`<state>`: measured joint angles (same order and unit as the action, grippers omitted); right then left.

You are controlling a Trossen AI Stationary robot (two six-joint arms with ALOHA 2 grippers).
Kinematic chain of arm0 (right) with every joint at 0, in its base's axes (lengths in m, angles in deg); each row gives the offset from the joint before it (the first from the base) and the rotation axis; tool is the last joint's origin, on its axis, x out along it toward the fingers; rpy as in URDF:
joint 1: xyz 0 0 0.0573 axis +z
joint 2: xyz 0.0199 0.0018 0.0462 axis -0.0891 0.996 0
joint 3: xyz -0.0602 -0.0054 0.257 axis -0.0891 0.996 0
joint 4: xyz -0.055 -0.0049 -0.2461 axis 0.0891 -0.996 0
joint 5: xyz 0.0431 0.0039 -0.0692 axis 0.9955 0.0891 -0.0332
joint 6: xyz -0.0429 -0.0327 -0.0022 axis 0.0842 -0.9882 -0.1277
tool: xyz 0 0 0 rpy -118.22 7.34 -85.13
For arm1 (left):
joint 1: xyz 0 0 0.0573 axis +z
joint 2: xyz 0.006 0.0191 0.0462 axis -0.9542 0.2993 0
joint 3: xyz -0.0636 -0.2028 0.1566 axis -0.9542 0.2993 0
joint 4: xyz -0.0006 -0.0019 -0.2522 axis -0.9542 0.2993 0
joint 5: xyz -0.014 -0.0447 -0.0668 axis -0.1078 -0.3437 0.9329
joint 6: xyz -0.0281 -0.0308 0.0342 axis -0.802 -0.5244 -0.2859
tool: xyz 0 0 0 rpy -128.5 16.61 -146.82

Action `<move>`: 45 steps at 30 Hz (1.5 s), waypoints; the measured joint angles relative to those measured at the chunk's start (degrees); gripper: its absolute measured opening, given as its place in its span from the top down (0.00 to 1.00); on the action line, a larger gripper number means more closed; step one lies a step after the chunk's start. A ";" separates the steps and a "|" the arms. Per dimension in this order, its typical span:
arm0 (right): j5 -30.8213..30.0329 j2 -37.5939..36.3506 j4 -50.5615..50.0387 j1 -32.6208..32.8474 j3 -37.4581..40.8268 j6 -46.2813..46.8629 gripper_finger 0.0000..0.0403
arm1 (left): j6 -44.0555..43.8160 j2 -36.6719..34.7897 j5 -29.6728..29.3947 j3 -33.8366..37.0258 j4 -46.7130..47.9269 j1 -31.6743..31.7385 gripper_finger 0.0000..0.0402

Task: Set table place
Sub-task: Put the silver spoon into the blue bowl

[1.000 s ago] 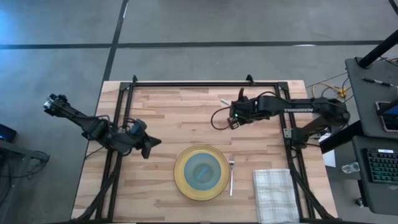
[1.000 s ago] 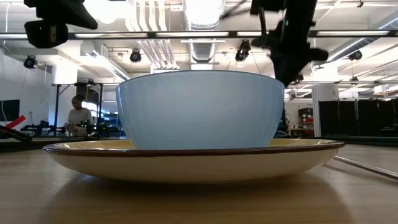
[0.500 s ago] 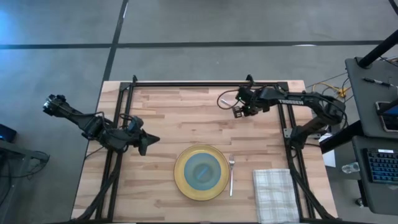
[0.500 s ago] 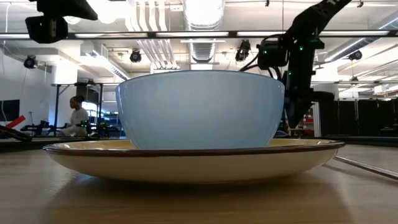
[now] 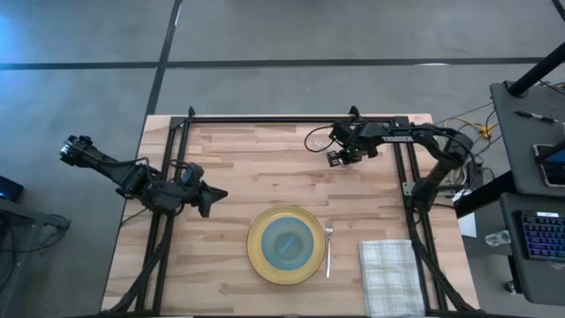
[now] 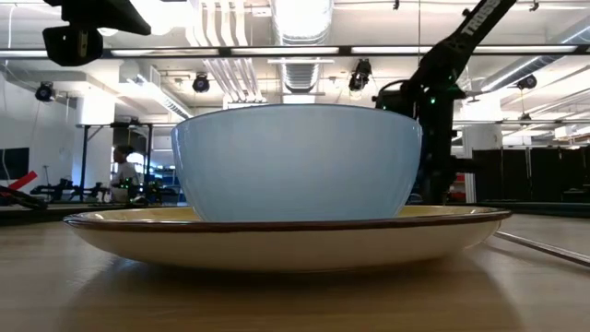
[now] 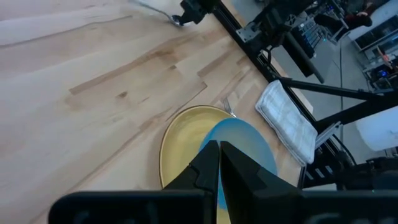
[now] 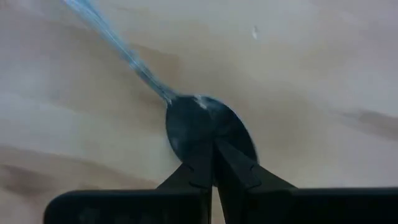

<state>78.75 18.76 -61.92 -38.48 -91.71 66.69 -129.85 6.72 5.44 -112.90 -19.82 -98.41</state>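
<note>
High view: spoon (image 5: 316, 141) near table (image 5: 229, 168) far edge.

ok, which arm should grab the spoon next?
Right. The right gripper is already over the spoon at the table's far side, fingers together just above its bowl. The left gripper sits shut near the plate, well away.

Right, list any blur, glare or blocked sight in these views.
Low view: the translucent blue bowl on the round yellow plate fills the frame, ceiling lights glare. Right wrist view: the silver spoon is blurred, its handle streaked bluish. High view: evenly lit.
</note>
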 joint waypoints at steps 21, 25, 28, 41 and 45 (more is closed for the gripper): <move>9.38 11.27 1.17 4.04 -12.17 -9.41 0.98 | -0.47 -0.24 -1.49 0.05 0.05 0.98 1.00; 11.14 11.52 1.75 7.59 -13.15 -9.21 0.98 | -0.47 -0.72 -1.48 0.05 0.07 2.65 1.00; 11.83 11.30 2.90 9.96 -13.63 -8.02 0.98 | -0.47 -1.20 -1.32 0.19 0.16 4.17 1.00; 11.76 11.22 6.91 15.08 -12.93 -4.01 0.98 | -0.38 2.78 6.64 4.65 -4.53 10.81 1.00; 11.55 10.14 6.91 15.18 -14.12 -3.95 0.98 | 2.97 4.16 6.73 4.64 -10.83 11.57 1.00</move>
<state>90.29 28.90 -55.01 -23.30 -105.83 62.74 -126.87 10.88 12.17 -108.26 -30.64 -86.84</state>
